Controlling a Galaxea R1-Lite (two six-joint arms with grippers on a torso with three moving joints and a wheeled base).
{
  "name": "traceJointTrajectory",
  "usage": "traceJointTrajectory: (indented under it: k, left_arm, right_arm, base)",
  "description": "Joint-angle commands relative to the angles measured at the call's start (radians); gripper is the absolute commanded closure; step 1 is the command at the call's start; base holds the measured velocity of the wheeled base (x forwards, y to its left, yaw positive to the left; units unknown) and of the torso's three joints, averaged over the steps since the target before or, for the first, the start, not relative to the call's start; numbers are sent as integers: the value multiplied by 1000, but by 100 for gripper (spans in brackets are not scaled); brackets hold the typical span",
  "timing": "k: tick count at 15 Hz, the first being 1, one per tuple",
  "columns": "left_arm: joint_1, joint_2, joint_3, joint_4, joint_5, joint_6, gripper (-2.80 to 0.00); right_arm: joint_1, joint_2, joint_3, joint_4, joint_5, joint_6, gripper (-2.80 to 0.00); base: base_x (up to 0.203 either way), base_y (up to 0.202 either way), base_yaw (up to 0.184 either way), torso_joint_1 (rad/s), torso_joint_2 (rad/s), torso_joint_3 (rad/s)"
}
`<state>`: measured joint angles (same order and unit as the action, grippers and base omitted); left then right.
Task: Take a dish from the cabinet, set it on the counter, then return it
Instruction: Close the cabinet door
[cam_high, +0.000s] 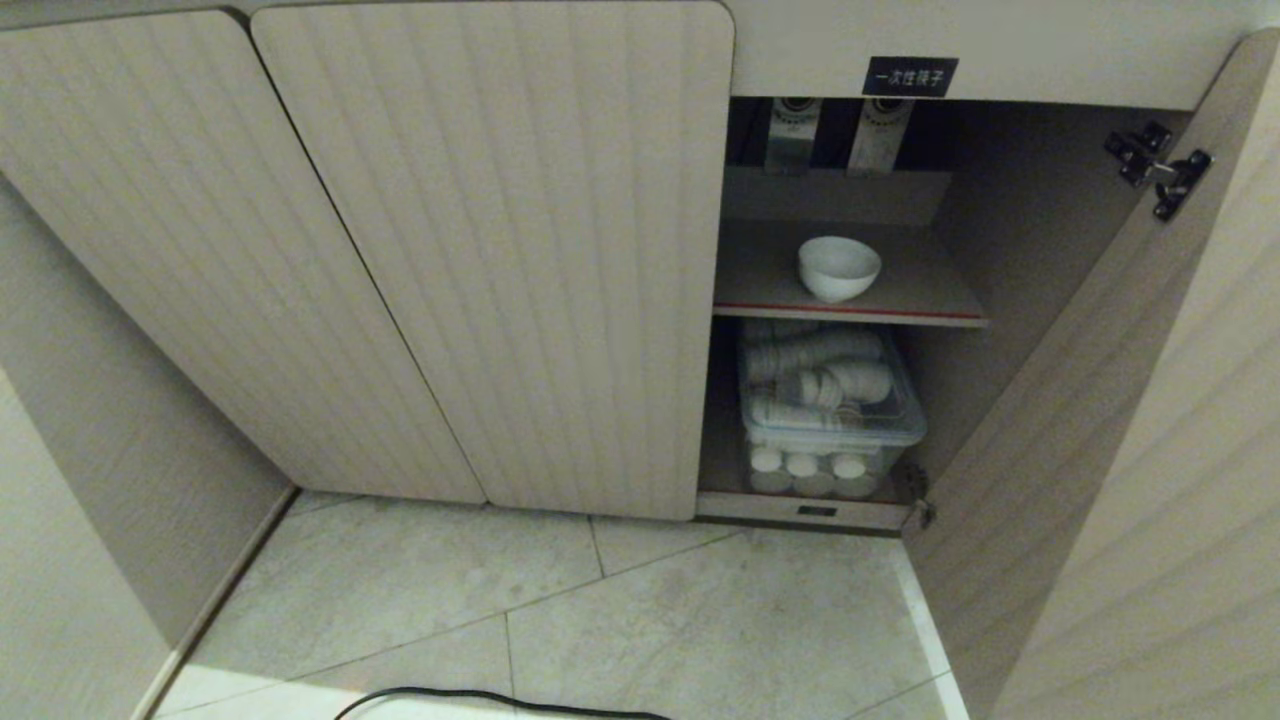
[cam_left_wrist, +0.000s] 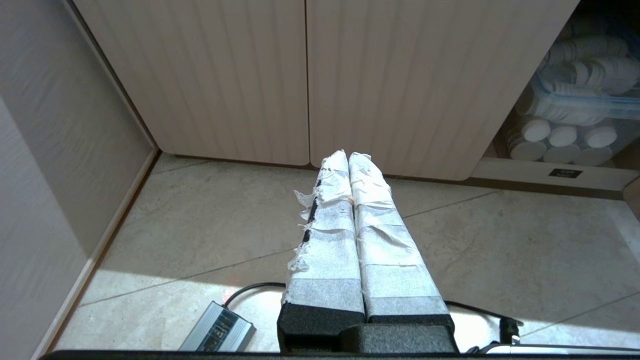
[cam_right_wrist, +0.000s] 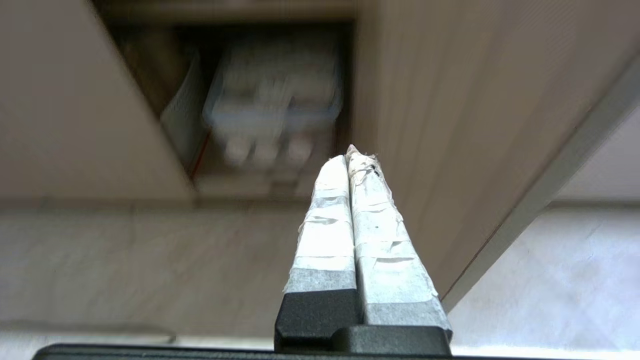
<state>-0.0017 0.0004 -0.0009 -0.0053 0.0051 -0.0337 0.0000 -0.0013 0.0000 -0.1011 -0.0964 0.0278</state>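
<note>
The dish (cam_high: 839, 267), a small white round bowl, sits upright on the cabinet's grey upper shelf (cam_high: 930, 290) behind the open right door (cam_high: 1100, 400). The beige ribbed cabinet (cam_high: 480, 250) fills the head view, and neither arm shows there. My left gripper (cam_left_wrist: 348, 156) is shut and empty, low over the floor in front of the closed doors. My right gripper (cam_right_wrist: 350, 156) is shut and empty too, pointing toward the open compartment beside the door. The counter is out of view.
A clear lidded box of white paper cups (cam_high: 830, 400) fills the lower compartment, with more cup stacks (cam_high: 810, 472) at its bottom. A black label (cam_high: 909, 76) sits above the opening. A black cable (cam_high: 480, 697) and a grey power brick (cam_left_wrist: 217, 332) lie on the tiled floor.
</note>
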Motion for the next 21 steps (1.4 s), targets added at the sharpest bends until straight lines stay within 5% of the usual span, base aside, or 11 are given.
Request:
traceJointTrajectory:
  k: [1, 5, 21]
  left_arm:
    - [0, 0, -1, 1, -1, -2, 0]
    - [0, 0, -1, -1, 0, 0, 0]
    - [0, 0, -1, -1, 1, -2, 0]
  right_arm:
    - [0, 1, -3, -75, -114, -29, 0]
    - [0, 1, -8, -81, -334, -134, 0]
    - [0, 51, -200, -78, -425, -274, 0]
  base:
    - [0, 0, 0, 0, 0, 0]
    - [0, 0, 0, 0, 0, 0]
    - [0, 0, 0, 0, 0, 0]
